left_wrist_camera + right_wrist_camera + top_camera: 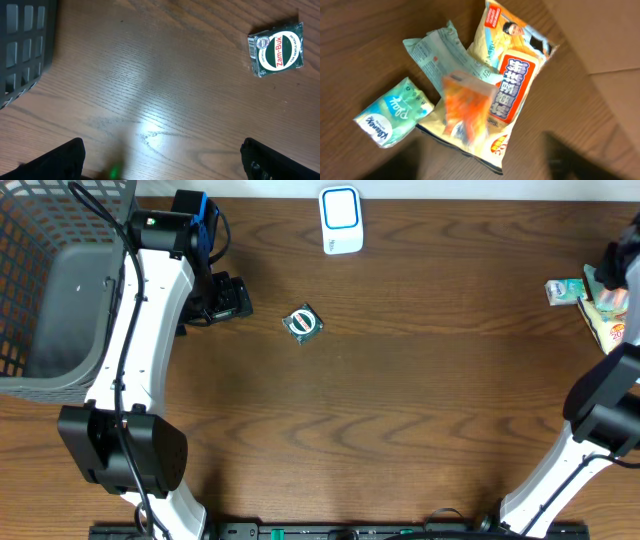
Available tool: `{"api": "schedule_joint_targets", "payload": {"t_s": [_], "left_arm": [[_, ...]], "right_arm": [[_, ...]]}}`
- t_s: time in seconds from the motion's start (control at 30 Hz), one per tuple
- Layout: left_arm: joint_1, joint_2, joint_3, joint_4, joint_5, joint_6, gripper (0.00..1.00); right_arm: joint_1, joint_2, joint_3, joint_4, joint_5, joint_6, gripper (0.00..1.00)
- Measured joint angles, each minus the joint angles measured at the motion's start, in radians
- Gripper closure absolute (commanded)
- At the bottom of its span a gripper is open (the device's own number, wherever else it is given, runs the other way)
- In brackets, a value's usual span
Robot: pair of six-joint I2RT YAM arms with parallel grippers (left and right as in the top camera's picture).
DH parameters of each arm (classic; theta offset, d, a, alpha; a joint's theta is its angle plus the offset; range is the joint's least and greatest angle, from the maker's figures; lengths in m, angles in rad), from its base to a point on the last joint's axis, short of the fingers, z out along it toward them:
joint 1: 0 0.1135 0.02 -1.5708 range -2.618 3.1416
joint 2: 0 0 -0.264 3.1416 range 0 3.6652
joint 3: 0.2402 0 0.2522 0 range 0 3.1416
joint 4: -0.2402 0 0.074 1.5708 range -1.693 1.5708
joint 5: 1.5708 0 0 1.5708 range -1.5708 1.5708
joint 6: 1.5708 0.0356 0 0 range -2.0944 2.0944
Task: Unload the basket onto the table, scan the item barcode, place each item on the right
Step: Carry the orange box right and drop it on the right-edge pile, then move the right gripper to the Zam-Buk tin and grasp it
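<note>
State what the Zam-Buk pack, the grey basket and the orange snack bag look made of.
Zam-Buk pack: likely printed card or tin under clear wrap; glossy print, uneven edges.
Grey basket: matte moulded plastic, going by its grid walls.
Orange snack bag: shiny plastic film, creased with glare.

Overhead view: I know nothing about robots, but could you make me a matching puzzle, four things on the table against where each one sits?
1 Zam-Buk packet
2 white device
3 grey basket
4 tissue pack

A left end of the table
B right end, beside the snack bag
C middle of the table
D far edge of the table

Pairs: 1-C, 2-D, 3-A, 4-B
</note>
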Motion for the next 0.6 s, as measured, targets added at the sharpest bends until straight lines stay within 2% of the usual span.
{"api": "schedule_joint_targets", "payload": {"t_s": [0.1,0.17,0.2,0.43,0.53,0.6], "left_arm": [[0.000,0.000,0.000,0.000,0.000,0.000,0.02],[0.000,0.000,0.000,0.000,0.000,0.000,0.02],[0.000,0.000,0.000,0.000,0.000,0.000,0.02],[0.000,0.000,0.000,0.000,0.000,0.000,0.02],[0.000,0.000,0.000,0.000,0.000,0.000,0.02],[0.000,0.000,0.000,0.000,0.000,0.000,0.02]], "right_arm": [[-0.006,0.000,0.000,-0.020,-0.081,0.020,0.02],[-0.002,0.000,0.000,-0.038,-0.189,0.027,0.06],[0.001,0.000,0.000,-0.042,-0.248,0.031,0.12],[0.081,0.000,0.000,-0.090,-0.949,0.070,0.16],[0.182,0.000,0.000,-0.163,-1.116,0.077,0.37],[0.266,0.000,0.000,-0.200,-1.147,0.068,0.39]]}}
